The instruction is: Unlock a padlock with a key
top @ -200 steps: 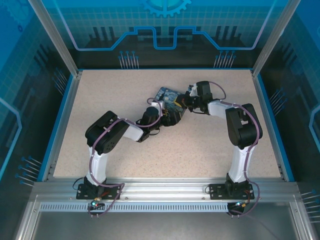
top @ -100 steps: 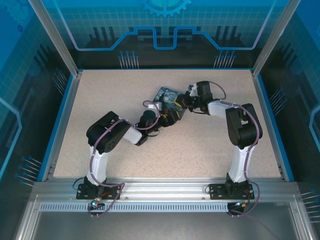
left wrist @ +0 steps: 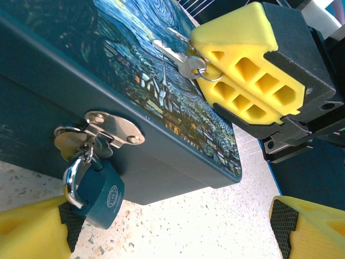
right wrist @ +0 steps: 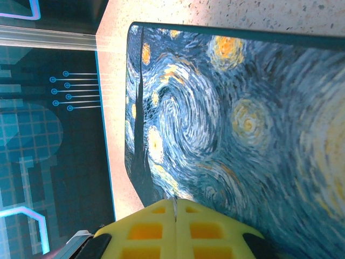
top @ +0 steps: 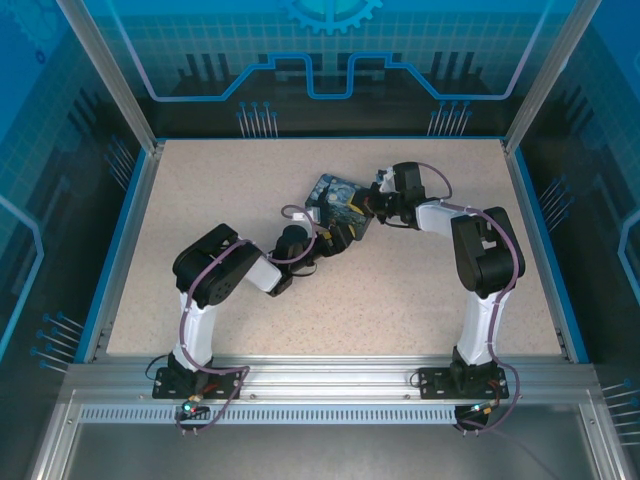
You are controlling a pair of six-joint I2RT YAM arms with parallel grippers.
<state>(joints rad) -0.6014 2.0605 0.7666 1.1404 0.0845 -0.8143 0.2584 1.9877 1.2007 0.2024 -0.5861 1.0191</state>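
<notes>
Right hand [left wrist: 226, 81] clenched on key [left wrist: 171, 54], bow part-hidden; left hand [left wrist: 172, 232] released, tips cut off beside padlock [left wrist: 99, 195].

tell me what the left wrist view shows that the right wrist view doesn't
Left wrist: the padlock hanging from the hasp on the box front, the key sticking out of the shut right gripper, and the open left gripper.
Right wrist: the blue wall with its circuit pattern.
Both: the table, the painted lid and the right gripper's yellow fingers.
</notes>
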